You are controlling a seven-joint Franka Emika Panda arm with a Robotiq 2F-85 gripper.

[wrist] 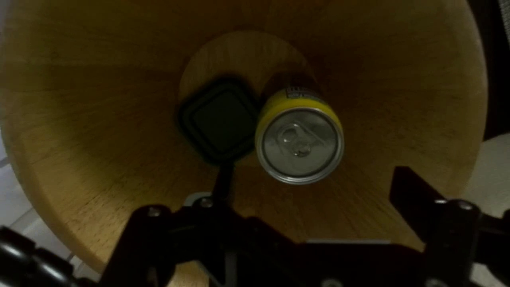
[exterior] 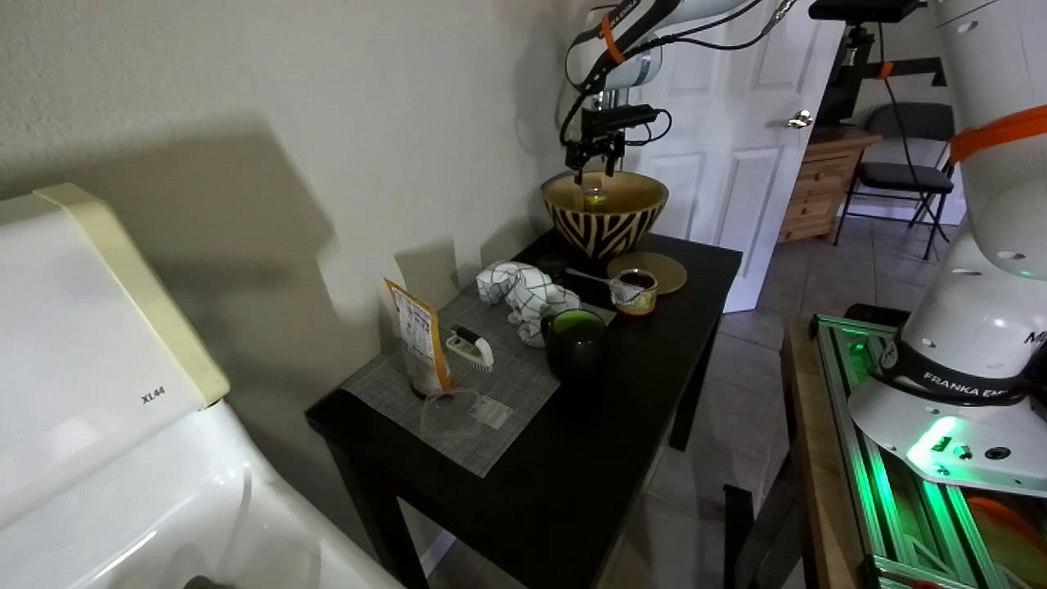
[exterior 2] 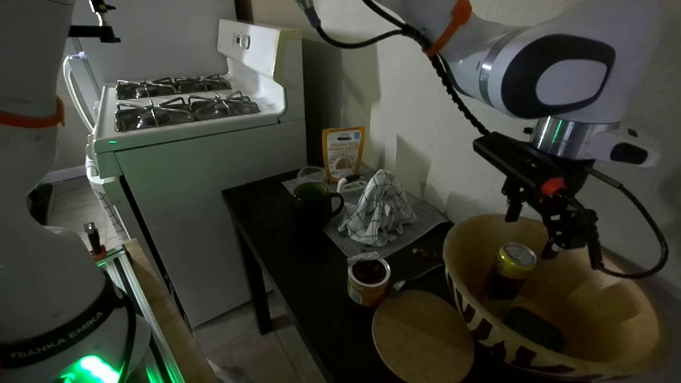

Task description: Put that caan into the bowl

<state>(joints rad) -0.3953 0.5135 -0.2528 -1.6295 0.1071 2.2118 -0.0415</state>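
The can (wrist: 301, 145) with a yellow upper band and silver top stands inside the wooden bowl (wrist: 79, 159), slightly tilted in the wrist view. It also shows in both exterior views, as the can (exterior: 595, 198) and the can (exterior 2: 512, 268). The bowl has zebra-like dark stripes outside, seen in both exterior views, as the bowl (exterior: 604, 233) and the bowl (exterior 2: 473, 234). My gripper (wrist: 314, 170) is open, its two fingers wide apart with nothing between them. It hangs just above the can, over the bowl, in both exterior views, as the gripper (exterior: 594, 173) and the gripper (exterior 2: 531, 235).
A dark green square object (wrist: 223, 119) lies in the bowl beside the can. On the black table (exterior 2: 266, 234) are a round wooden disc (exterior 2: 423, 338), an opened jar (exterior 2: 368, 279), a spoon, a dark mug (exterior 2: 314, 205), a checked cloth (exterior 2: 380, 213) and an upright pouch (exterior 2: 344, 154).
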